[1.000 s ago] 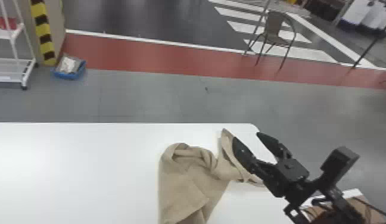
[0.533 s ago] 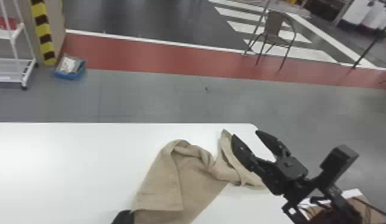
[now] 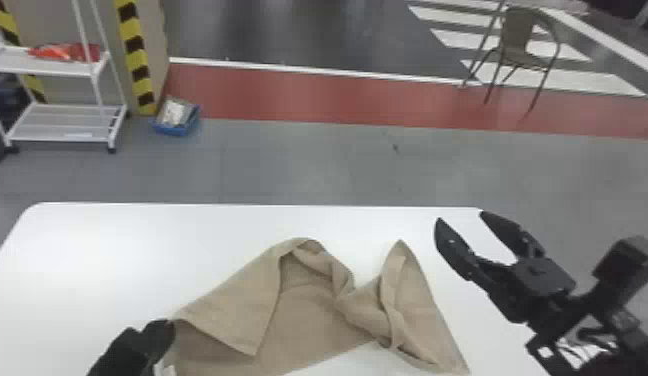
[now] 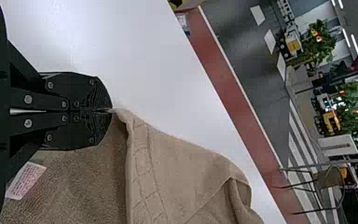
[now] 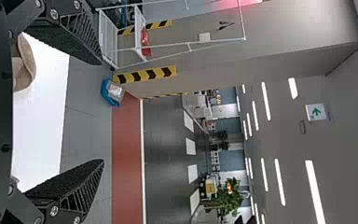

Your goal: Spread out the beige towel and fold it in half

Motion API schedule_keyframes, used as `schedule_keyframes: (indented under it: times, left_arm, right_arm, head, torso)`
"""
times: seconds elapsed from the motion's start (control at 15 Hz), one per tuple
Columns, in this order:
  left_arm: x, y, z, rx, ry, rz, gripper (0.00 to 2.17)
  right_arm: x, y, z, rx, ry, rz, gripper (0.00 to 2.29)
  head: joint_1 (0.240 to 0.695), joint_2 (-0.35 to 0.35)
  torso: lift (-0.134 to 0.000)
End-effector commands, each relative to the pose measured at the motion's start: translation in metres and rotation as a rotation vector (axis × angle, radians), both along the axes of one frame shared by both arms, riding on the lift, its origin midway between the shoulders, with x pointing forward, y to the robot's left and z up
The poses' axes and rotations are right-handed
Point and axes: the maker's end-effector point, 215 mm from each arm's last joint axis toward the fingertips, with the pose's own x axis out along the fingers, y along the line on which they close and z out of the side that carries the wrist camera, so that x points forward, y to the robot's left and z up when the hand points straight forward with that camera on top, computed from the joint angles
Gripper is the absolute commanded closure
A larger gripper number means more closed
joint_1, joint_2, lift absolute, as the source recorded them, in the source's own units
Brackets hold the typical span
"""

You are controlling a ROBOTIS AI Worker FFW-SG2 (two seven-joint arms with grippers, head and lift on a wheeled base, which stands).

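In the head view my left gripper (image 3: pixel 160 332) is at the table's lower left, on the left edge of the beige towel (image 3: pixel 318 310). The left wrist view has that gripper (image 4: pixel 108 111) shut on a corner of the towel (image 4: pixel 182 172), with a white tag beside the fingers. The towel lies crumpled, its left part stretched toward this gripper and its right part bunched into a raised point. My right gripper (image 3: pixel 460 217) stands open to the right of that point, apart from the towel. In the right wrist view, the open gripper (image 5: pixel 103 112) has nothing between its fingers.
The white table (image 3: pixel 113 250) extends around the towel, its far edge behind it. Beyond on the floor are a white shelf cart (image 3: pixel 63 112), a blue bin (image 3: pixel 177 120) and a chair (image 3: pixel 525 45).
My left gripper has come into the head view, and the towel's left part has been drawn out leftward. The right part of the towel stands freer of my right gripper, and the head view has shifted.
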Motion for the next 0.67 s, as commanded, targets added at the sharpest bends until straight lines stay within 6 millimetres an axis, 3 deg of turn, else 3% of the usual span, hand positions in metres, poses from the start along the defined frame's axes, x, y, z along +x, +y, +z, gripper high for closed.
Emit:
schedule_keyframes:
  times: [0.0,0.13,0.2,0.47,0.6]
  left_arm:
    - [0.006,0.006,0.007,0.009,-0.03,0.021,1.12]
    - [0.007,0.005,0.017,0.002,-0.059,0.036,0.19]
    - [0.005,0.002,0.025,-0.012,-0.068,0.036,0.04]
    - [-0.005,0.016,0.049,-0.063,-0.076,0.07,0.03]
    - [-0.025,0.02,0.033,-0.077,0.027,0.1,0.07]
  right_arm:
    - [0.005,0.0,-0.005,-0.005,0.007,-0.004,0.15]
    - [0.006,0.0,-0.01,-0.007,0.015,-0.005,0.15]
    - [0.006,-0.001,-0.013,-0.016,0.021,-0.008,0.15]
    - [0.003,-0.018,-0.037,-0.033,0.07,-0.038,0.15]
    - [0.001,-0.033,-0.05,-0.074,0.099,-0.067,0.15]
  head:
    - [0.695,-0.168]
    - [0.695,-0.155]
    - [0.695,-0.15]
    - [0.695,-0.16]
    - [0.695,-0.164]
  torso:
    - [0.0]
    - [0.0]
    - [0.0]
    - [0.0]
    - [0.0]
